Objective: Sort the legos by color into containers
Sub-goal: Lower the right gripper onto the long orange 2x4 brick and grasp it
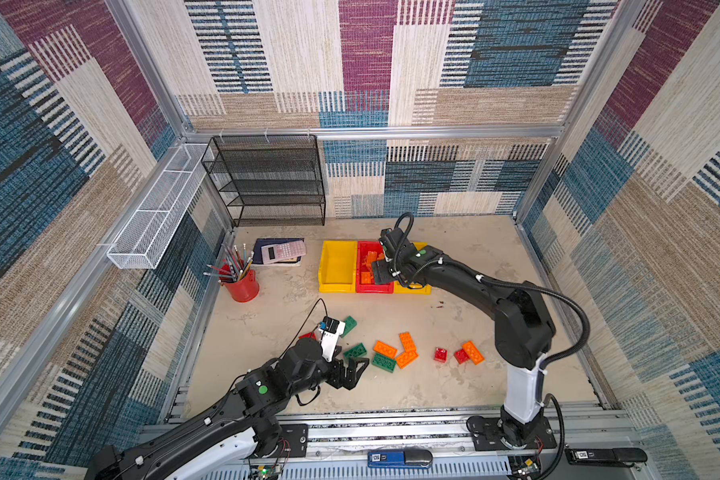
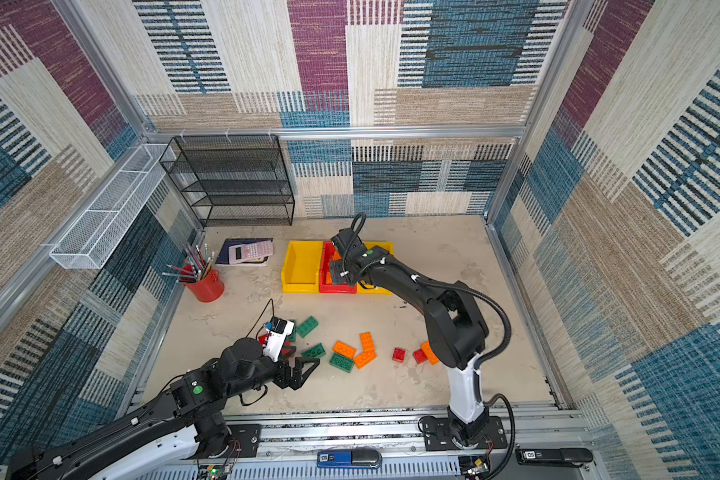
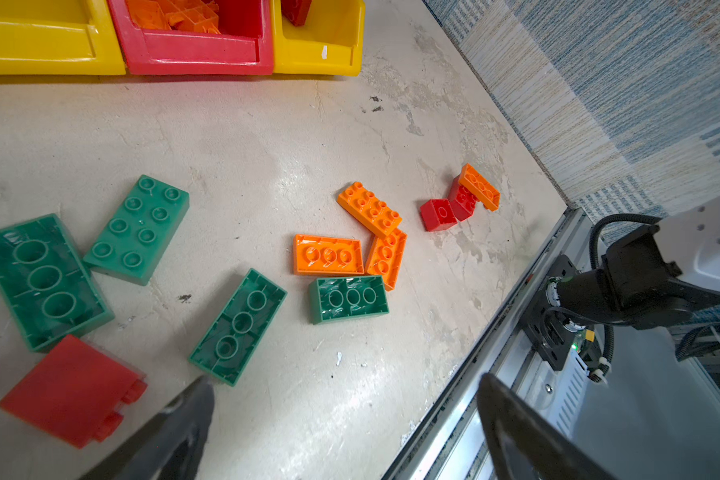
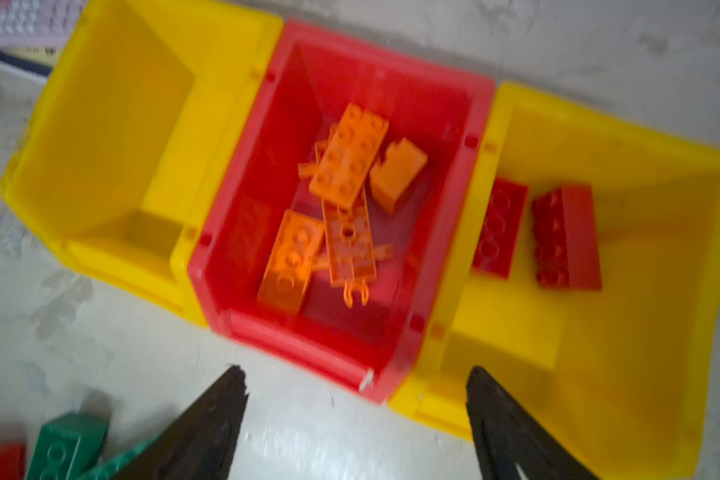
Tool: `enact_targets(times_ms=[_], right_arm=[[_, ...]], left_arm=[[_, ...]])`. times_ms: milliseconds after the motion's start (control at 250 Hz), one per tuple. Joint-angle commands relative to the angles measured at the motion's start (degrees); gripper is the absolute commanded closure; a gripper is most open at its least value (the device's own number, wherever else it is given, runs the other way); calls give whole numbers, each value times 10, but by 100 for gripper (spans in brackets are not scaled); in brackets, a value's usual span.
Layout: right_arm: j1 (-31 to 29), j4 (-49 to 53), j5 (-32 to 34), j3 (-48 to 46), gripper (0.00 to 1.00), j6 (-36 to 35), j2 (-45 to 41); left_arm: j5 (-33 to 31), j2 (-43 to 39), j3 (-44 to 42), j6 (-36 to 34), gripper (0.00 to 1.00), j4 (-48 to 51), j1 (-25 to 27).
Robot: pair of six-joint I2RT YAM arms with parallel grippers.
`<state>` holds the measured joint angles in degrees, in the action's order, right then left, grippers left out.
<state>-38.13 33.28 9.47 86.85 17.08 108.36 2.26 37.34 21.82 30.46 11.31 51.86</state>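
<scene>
Lifting clear of the red bin point(image 4: 476, 133)

My right end effector point(image 4: 354, 374) hangs spread and empty over the red bin, where orange legos point(image 4: 348, 156) lie. I should rise straight, clearing the rim, then head for the loose orange legos point(image 1: 407, 358) nearer me. My left end effector point(image 3: 346, 380), spread too, hovers beside green legos point(image 3: 238, 326).

Likely lab: aluminium frame point(image 1: 391, 132), carpeted walls point(image 1: 516, 62)
</scene>
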Motion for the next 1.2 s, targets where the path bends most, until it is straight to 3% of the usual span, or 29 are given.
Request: enact_targets(times_ms=[0, 208, 428, 608, 952, 1196], right_arm=[[-15, -35, -8, -100, 17, 43, -64], [-40, -37, -10, -253, 24, 84, -152], [-55, -86, -44, -348, 30, 104, -205], [-76, -89, -47, -361, 31, 112, -194], [-85, -90, -48, -379, 45, 130, -173], [-85, -86, -41, -377, 64, 134, -165]], left_arm=[[17, 0, -6, -10, 1, -27, 0], [36, 20, -11, -1, 1, -63, 1], [45, 43, -13, 1, 1, -77, 0], [38, 39, -24, 3, 1, -78, 0], [26, 18, -37, 8, 1, -71, 0], [21, 19, -39, 4, 1, -74, 1]])
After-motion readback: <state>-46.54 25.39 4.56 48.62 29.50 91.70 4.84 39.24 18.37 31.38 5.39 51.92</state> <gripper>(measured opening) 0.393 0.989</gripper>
